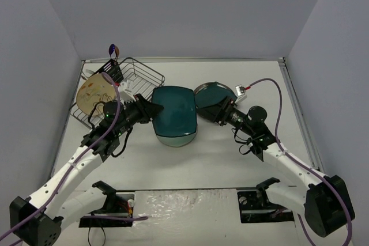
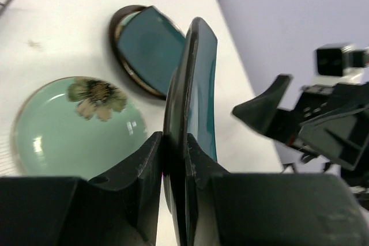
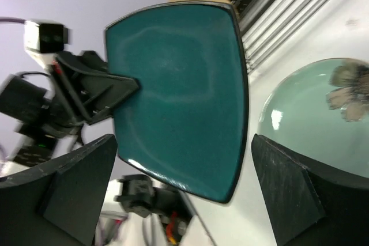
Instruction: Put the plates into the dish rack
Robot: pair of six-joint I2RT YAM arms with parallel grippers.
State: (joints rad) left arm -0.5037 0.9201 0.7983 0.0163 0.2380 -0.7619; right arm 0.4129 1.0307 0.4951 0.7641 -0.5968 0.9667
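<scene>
The white desk (image 1: 242, 165) carries the black wire dish rack (image 1: 141, 76) at its far left corner, and a beige plate with brown marks (image 1: 92, 93) stands on edge in the rack. A rounded-square teal plate (image 1: 176, 113) is at the middle of the desk, just right of the rack and outside it, held up in the air. A pale green plate with a flower (image 2: 75, 128) lies flat on the desk beneath it, its rim showing under the teal plate's near edge. A second rounded-square teal plate lies on a round dark-rimmed plate (image 1: 214, 91) further back on the right. The left pincer (image 1: 149, 109) is clenched on the square plate's left edge, one finger on each face. The right pincer (image 1: 210, 110) is released at the plate's right edge, its fingers (image 3: 75, 188) spread wide and not touching it.
</scene>
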